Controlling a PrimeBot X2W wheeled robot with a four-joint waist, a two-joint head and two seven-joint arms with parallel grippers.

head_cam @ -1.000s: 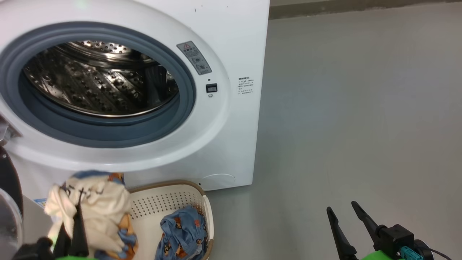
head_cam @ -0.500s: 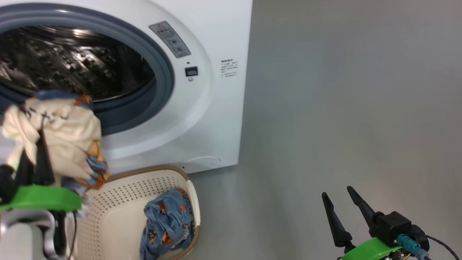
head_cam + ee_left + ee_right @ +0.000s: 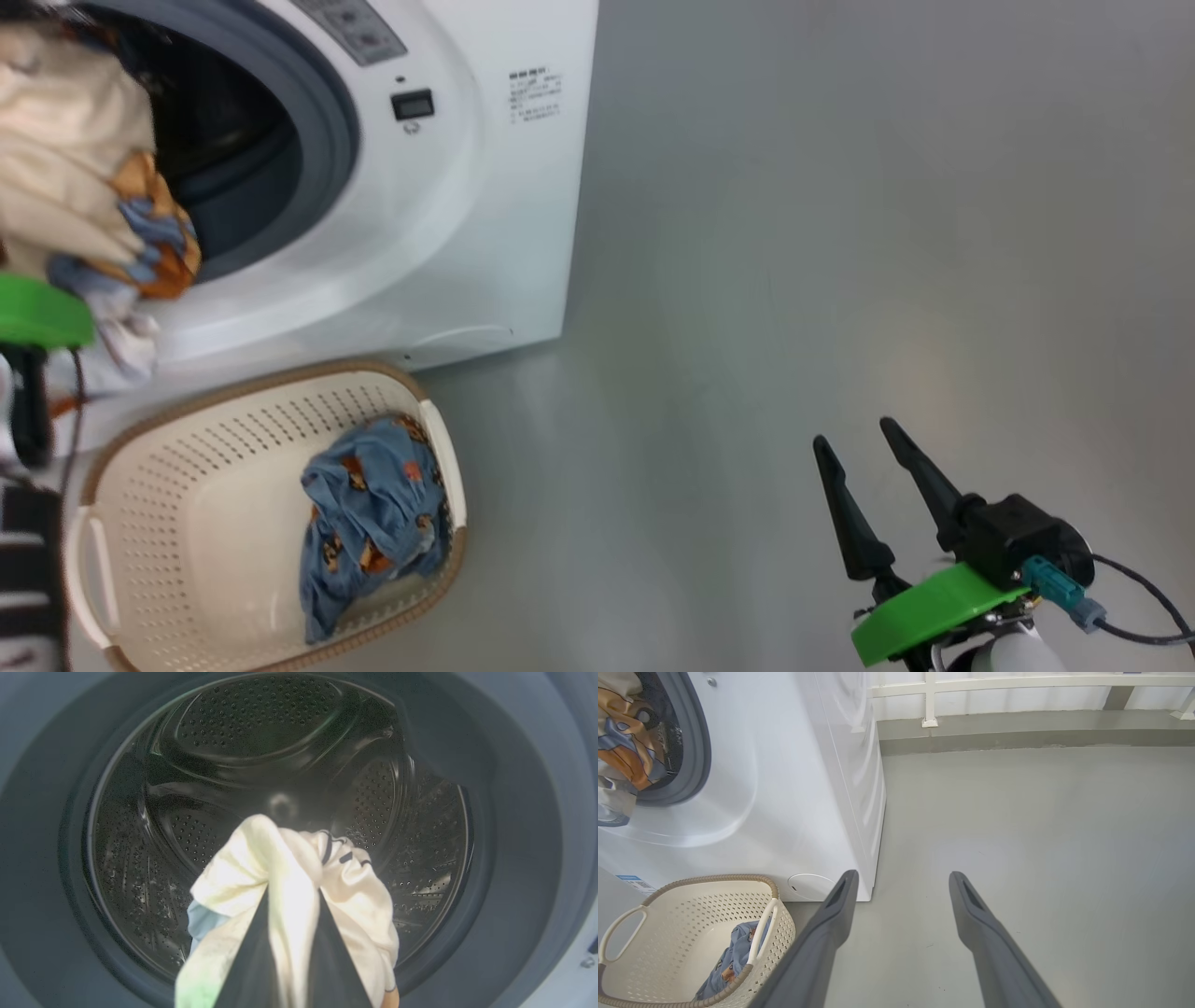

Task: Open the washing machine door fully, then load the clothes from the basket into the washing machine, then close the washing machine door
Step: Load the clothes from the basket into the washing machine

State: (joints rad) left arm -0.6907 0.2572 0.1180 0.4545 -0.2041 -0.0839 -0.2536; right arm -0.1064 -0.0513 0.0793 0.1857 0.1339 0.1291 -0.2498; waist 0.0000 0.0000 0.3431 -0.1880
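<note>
The white washing machine (image 3: 467,224) stands with its drum (image 3: 261,742) uncovered; the washing machine door is out of view. My left gripper (image 3: 294,892) is shut on a bundle of clothes (image 3: 289,868), cream with blue and orange patches, held at the drum's mouth inside the grey seal (image 3: 509,849). In the head view that bundle (image 3: 65,159) hangs at the upper left. Below the machine the cream basket (image 3: 233,411) holds one blue bear-print garment (image 3: 369,513). My right gripper (image 3: 854,434) is open over bare floor, far right of the basket, with nothing between its fingers (image 3: 971,914).
Grey floor (image 3: 840,233) stretches to the right of the machine. A low kerb and a white railing (image 3: 1017,681) run along the far side. The basket (image 3: 691,905) sits against the machine's lower front, near a round service flap (image 3: 808,886).
The head camera has swung right and down. My left gripper has carried the clothes bundle up from over the basket to the drum's mouth. The right gripper has stayed open.
</note>
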